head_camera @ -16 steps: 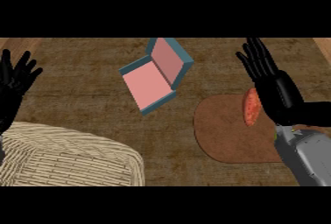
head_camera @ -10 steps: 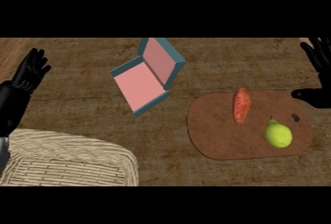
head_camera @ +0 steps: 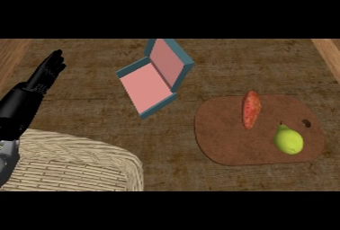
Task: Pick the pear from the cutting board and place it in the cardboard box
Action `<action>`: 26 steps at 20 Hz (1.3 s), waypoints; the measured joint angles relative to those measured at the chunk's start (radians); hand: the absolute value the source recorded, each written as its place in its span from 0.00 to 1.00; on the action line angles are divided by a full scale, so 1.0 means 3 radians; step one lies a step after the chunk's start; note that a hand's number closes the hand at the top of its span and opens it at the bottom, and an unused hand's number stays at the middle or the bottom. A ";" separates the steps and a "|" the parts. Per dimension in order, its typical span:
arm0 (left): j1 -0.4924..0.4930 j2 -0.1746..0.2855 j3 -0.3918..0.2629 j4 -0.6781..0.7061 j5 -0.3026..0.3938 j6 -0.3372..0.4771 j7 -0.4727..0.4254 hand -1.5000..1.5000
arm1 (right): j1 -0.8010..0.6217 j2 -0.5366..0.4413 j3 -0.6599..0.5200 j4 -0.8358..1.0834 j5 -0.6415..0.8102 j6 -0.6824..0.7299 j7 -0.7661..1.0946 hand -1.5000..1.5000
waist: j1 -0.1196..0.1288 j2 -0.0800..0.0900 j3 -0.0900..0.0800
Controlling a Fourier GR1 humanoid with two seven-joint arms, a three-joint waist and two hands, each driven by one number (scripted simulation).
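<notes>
Only the left hand [head_camera: 44,77] shows, at about 10 o'clock in the head view, its dark forearm running down to the left edge. Its fingers [head_camera: 54,58] are straight and held close together, pointing toward 1 o'clock, and they hold nothing.

The pear [head_camera: 289,140] lies well apart from them, across the counter [head_camera: 93,114] at about 4 o'clock. It is yellow-green, with its narrow stem end toward 12 o'clock, and it rests on the right part of the cutting board [head_camera: 225,134]. From the fingers, the pear sits off toward 4 o'clock, with the box between the two and somewhat above the line that joins them.

The cutting board is brown and rounded, with a small hole near its 3 o'clock edge. Also on it, at 11 o'clock of the pear and just apart from it, lies a long orange-red vegetable [head_camera: 251,110], perhaps a sweet potato, set nearly upright in the view.

The cardboard box [head_camera: 149,87] stands open at about 12 o'clock, teal outside and pink inside, turned at a slant to the counter's edges. A woven basket [head_camera: 73,164] fills the 7 o'clock corner, just below the left forearm.
</notes>
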 measured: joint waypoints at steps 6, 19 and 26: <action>-0.0093 -0.0098 -0.0034 0.0093 -0.0113 -0.0070 -0.0099 0.50 | -0.0061 -0.0330 0.0183 0.0187 0.0413 0.0518 -0.0374 0.00 | 0.0078 -0.0001 -0.0002; -0.0194 -0.0274 -0.0031 0.0271 -0.0269 -0.0156 -0.0151 0.50 | -0.0710 -0.0621 0.0951 -0.0283 0.1010 0.1517 0.0312 0.00 | 0.0153 -0.0004 -0.0019; -0.0214 -0.0333 -0.0017 0.0301 -0.0336 -0.0189 -0.0126 0.50 | -0.1051 -0.0341 0.1168 -0.0431 0.1024 0.1811 0.1063 0.00 | 0.0125 -0.0011 -0.0020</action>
